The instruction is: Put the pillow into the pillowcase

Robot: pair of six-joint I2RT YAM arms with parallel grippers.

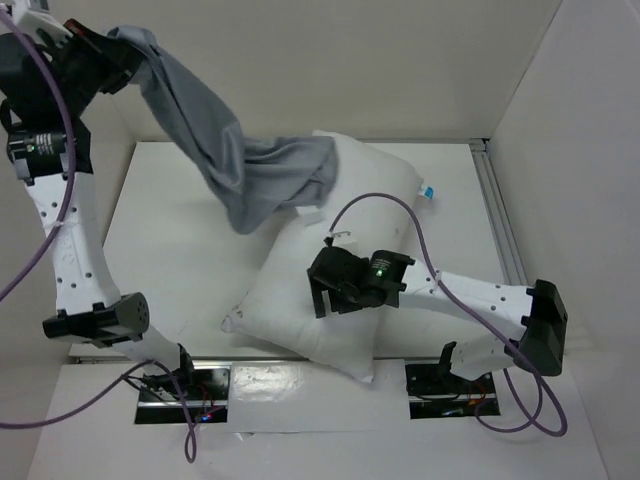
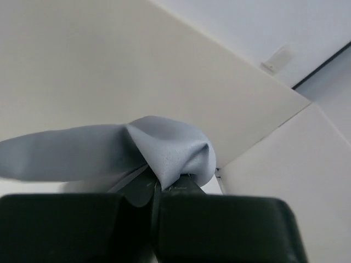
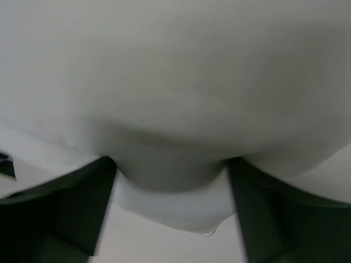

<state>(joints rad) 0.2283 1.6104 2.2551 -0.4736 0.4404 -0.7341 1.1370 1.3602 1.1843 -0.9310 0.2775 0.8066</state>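
I find the left gripper (image 1: pixel 108 47) clamped on a bunched corner of the thin, wrinkled blue-grey pillowcase (image 1: pixel 215 150), held high at the far left. The pillowcase's lower end drapes over the plump white pillow (image 1: pixel 290 300), which lies slantwise on the table (image 1: pixel 170 250). The right gripper (image 1: pixel 325 292) presses into the pillow with its jaws wide.

Top camera: high behind the arm bases (image 1: pixel 175 392), looking down over the whole counter (image 1: pixel 170 230). Left wrist camera: tilted up at walls (image 2: pixel 82 66), pillowcase (image 2: pixel 82 156) close. Right wrist camera: almost against the pillow (image 3: pixel 175 82). Both fabrics appear overhead.
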